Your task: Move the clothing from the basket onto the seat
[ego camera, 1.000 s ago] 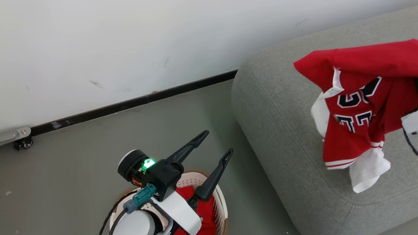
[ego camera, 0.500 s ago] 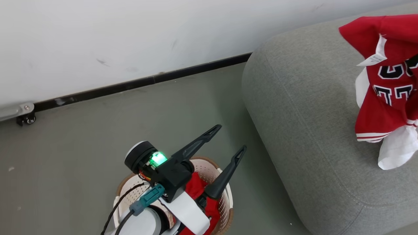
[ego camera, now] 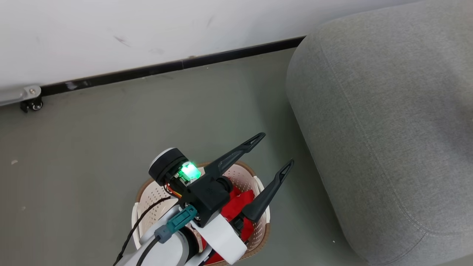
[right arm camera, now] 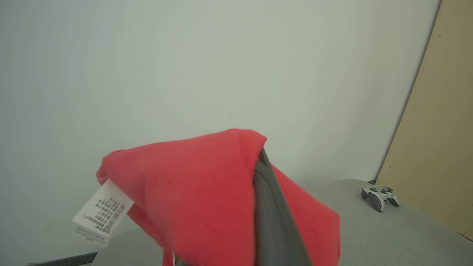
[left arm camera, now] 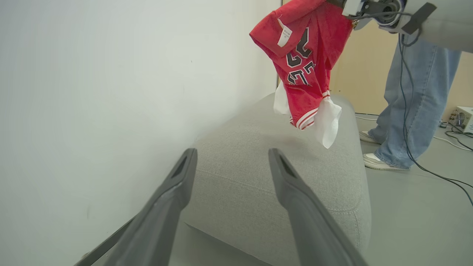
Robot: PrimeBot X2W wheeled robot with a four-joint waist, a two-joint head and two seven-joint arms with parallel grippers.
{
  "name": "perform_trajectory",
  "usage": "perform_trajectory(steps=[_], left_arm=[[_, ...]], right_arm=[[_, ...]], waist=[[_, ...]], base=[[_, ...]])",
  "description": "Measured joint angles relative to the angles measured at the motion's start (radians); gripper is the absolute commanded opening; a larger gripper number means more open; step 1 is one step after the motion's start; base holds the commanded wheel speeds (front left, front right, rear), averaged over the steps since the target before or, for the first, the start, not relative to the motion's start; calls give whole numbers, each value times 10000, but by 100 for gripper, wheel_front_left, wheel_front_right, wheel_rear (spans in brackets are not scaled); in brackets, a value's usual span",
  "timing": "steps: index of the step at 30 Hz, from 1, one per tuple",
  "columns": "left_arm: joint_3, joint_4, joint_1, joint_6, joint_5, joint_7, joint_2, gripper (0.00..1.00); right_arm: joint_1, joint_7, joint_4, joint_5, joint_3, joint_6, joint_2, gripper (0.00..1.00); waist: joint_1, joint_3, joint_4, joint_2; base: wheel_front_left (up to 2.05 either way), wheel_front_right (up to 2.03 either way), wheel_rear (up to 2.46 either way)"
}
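Right gripper [right arm camera: 260, 157] pinches the jersey [left arm camera: 303, 74], dangling over the seat [ego camera: 369, 111]. Left gripper [ego camera: 277, 148], jaws spread, hovers above the basket [ego camera: 153, 195], red clothing [ego camera: 238, 205] beneath.

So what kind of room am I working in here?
Probably a lab or test room staged as a living space: a grey sofa beside a bare white wall, loose cables across the grey floor, and a gamepad left on the sofa.
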Motion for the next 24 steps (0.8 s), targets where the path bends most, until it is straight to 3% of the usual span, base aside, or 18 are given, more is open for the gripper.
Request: perform_trajectory(steps=[13, 24], left_arm=[[-102, -270, -484, -58, 174, 178, -10, 100], [-148, -309, -676, -128, 249, 267, 59, 100]], right_arm=[[14, -449, 1200, 6, 376, 0, 813, 0], [584, -1014, 2752, -15, -326, 0, 1570, 0]], waist=[[0, 674, 196, 0], [0, 1140, 287, 0]], base=[[0, 0, 0], [0, 0, 0]])
